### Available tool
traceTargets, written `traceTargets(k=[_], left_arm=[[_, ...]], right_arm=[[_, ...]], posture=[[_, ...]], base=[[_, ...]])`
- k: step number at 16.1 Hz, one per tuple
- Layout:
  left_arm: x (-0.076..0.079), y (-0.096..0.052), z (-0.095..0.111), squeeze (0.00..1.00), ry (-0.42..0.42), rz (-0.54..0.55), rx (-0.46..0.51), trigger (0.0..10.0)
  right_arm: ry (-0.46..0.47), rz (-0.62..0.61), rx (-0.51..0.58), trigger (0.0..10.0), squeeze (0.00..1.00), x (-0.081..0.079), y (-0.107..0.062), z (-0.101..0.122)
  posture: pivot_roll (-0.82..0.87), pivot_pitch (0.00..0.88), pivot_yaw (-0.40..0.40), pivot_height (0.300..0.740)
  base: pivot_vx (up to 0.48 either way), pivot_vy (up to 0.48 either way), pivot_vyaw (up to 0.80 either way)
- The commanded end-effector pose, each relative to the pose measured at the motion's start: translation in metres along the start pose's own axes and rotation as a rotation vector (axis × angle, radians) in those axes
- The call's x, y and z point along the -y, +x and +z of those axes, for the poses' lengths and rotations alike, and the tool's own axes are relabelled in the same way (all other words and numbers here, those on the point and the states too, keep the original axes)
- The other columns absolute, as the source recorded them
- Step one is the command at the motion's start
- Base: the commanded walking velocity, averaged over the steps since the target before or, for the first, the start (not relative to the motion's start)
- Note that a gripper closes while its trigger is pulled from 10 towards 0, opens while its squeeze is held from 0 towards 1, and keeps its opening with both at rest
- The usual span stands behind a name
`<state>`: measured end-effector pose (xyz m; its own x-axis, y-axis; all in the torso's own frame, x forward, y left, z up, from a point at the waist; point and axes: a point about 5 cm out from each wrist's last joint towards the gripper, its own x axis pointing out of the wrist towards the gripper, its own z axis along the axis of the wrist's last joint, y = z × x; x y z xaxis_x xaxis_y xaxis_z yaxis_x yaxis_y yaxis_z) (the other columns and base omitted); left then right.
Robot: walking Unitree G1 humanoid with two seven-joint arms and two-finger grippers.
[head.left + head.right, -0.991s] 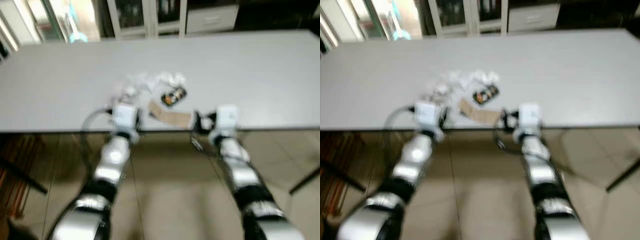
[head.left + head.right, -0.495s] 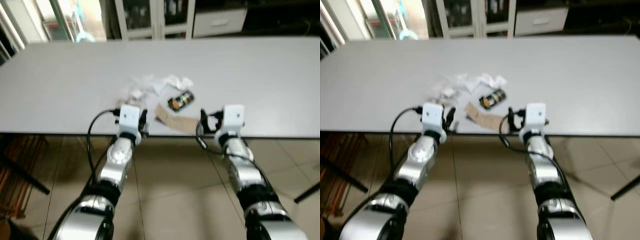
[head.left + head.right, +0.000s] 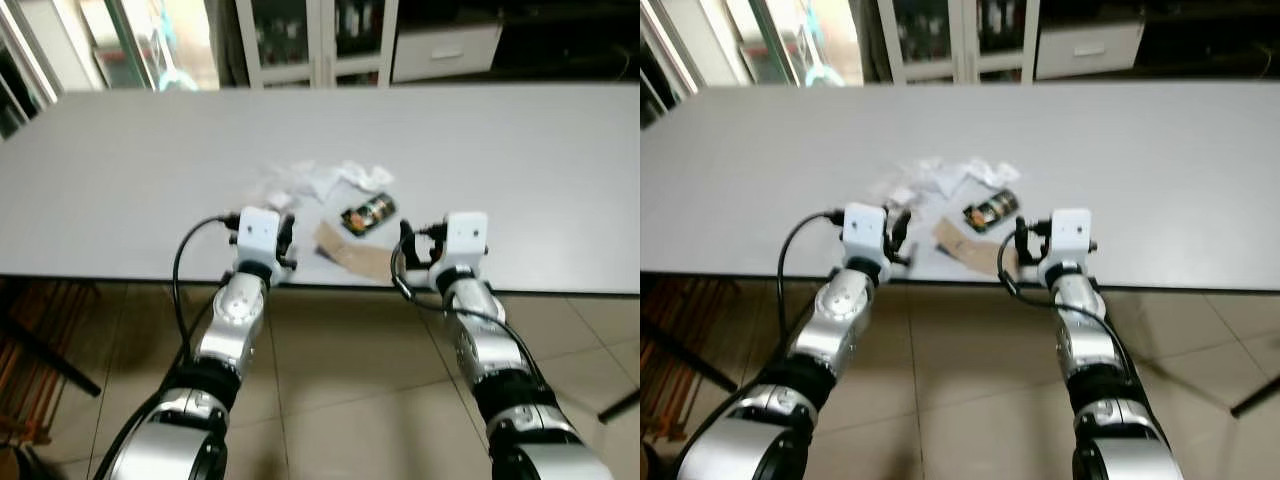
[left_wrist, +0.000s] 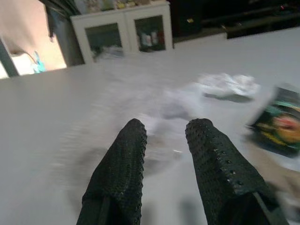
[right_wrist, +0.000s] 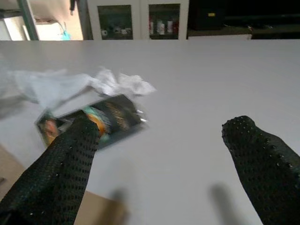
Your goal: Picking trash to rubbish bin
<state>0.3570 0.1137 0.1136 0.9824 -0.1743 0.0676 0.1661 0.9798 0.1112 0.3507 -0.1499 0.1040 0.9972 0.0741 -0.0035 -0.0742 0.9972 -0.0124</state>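
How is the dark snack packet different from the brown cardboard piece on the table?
The snack packet is dark with colourful print; the cardboard piece is plain brown. The packet lies farther in, beside the crumpled white paper; the cardboard lies at the table edge. Both lie flat.

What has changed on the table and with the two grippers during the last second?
Little beyond the camera steadying and both grippers moving a little. The left gripper and right gripper still hover open at the table's near edge, holding nothing. The white wrappers, dark packet and brown cardboard piece lie unmoved.
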Motion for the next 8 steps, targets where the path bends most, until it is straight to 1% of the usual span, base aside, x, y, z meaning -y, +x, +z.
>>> traceTargets(k=[1, 4, 6, 7, 8], left_arm=[[-0.011, 0.000, 0.002, 0.00, 0.002, 0.026, 0.012, 10.0], [-0.009, 0.000, 0.007, 0.00, 0.000, 0.010, 0.039, 10.0], [-0.006, 0.001, 0.017, 0.00, -0.002, -0.020, 0.079, 10.0], [-0.003, 0.003, 0.027, 0.00, -0.014, -0.064, 0.114, 10.0], [0.000, 0.004, 0.044, 0.00, -0.089, -0.123, 0.160, 10.0]], right_arm=[[0.014, 0.024, 0.012, 10.0, 0.00, -0.011, 0.003, 0.004], [0.016, 0.018, 0.012, 10.0, 0.00, -0.010, 0.003, 0.003], [0.019, 0.014, 0.013, 10.0, 0.00, -0.008, 0.002, 0.004], [0.019, 0.012, 0.014, 10.0, 0.00, -0.008, 0.002, 0.004], [0.020, 0.012, 0.014, 10.0, 0.00, -0.008, 0.003, 0.004]], posture=[[-0.07, 0.046, 0.052, 0.740], [-0.07, 0.050, 0.054, 0.740], [-0.07, 0.054, 0.053, 0.740], [-0.07, 0.054, 0.053, 0.740], [-0.07, 0.057, 0.053, 0.740]], base=[[0.289, 0.000, 0.00], [0.000, 0.000, 0.00], [0.000, 0.000, 0.00], [0.000, 0.000, 0.00], [0.000, 0.000, 0.00]])
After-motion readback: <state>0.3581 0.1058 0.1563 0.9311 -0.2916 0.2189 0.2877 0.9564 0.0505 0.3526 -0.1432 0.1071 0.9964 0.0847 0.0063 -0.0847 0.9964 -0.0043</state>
